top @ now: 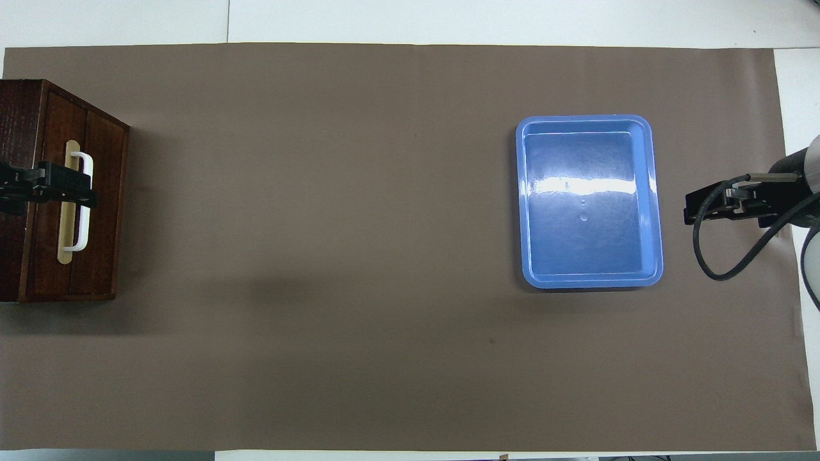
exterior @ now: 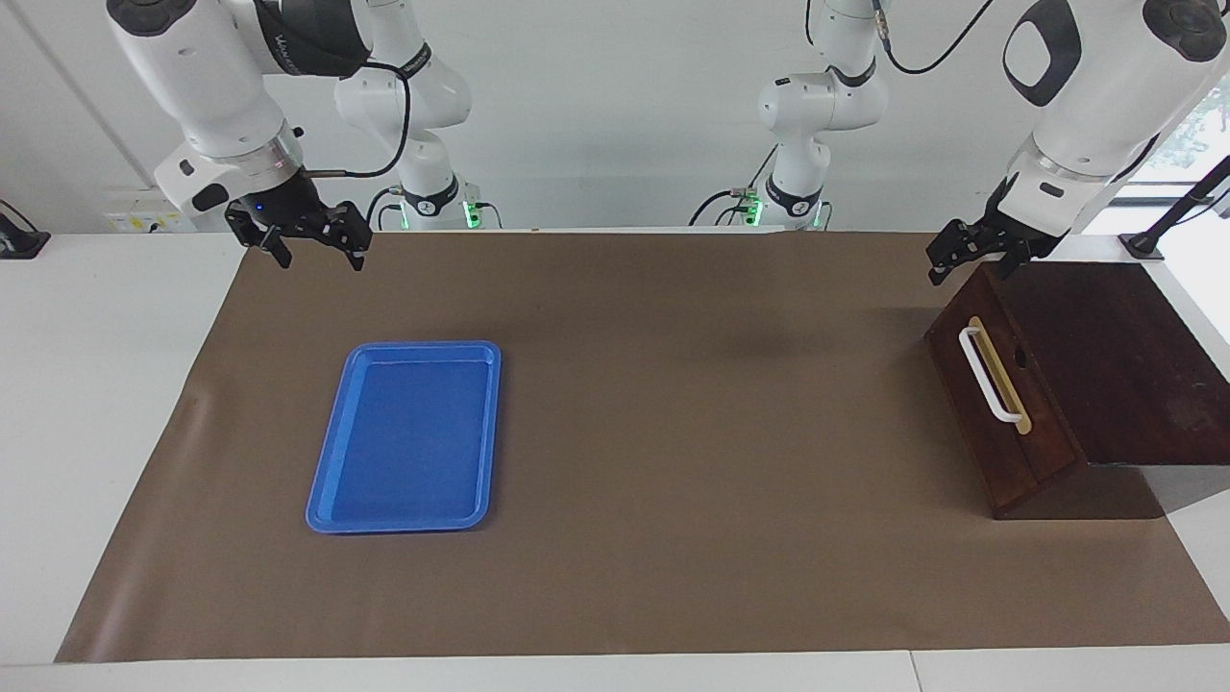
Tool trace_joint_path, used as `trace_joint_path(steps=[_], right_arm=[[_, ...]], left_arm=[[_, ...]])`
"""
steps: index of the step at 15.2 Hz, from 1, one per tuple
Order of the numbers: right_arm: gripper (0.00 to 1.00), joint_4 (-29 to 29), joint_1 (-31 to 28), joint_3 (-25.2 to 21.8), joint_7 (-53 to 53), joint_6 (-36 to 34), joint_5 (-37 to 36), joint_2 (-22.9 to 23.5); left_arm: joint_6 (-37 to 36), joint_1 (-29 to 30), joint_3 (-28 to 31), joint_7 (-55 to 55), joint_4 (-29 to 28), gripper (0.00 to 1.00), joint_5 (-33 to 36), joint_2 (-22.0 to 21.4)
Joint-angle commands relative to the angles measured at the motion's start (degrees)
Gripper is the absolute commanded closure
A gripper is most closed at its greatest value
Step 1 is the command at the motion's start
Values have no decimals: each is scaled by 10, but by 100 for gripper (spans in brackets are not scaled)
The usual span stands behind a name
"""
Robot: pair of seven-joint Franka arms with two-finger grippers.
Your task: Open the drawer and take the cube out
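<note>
Brown mat spans table. Drawer shut at left arm's end; cube unseen. Blue tray toward right arm's end, nothing in it. Left gripper above drawer's top edge, spread, holding nothing. Right gripper wide, waiting.

A blue tray lies flat on a brown mat that covers most of the white bench. The tray sits toward the right arm's end, its long sides running away from the robots.
</note>
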Motion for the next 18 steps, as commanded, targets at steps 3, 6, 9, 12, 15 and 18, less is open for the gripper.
trace_joint_path(steps=[3, 6, 9, 12, 15, 18], right_arm=[[0, -17, -10, 7, 2, 9, -8, -14], [0, -17, -10, 7, 1, 8, -8, -14], [0, -11, -8, 7, 3, 1, -8, -14], [0, -11, -3, 9, -1, -1, -8, -14], [0, -18, -26, 6, -6, 27, 30, -13], [0, -15, -21, 13, 123, 64, 32, 1]], left_arm=[[-5, -5, 7, 8, 14, 0, -8, 8], [-3, -5, 7, 8, 10, 0, -7, 5], [4, -5, 5, 7, 6, 0, -5, 2], [48, -7, 3, 2, -34, 0, 29, -12], [96, -33, 0, -14, -79, 0, 88, -13], [147, -58, 0, -42, -92, 0, 166, 23]])
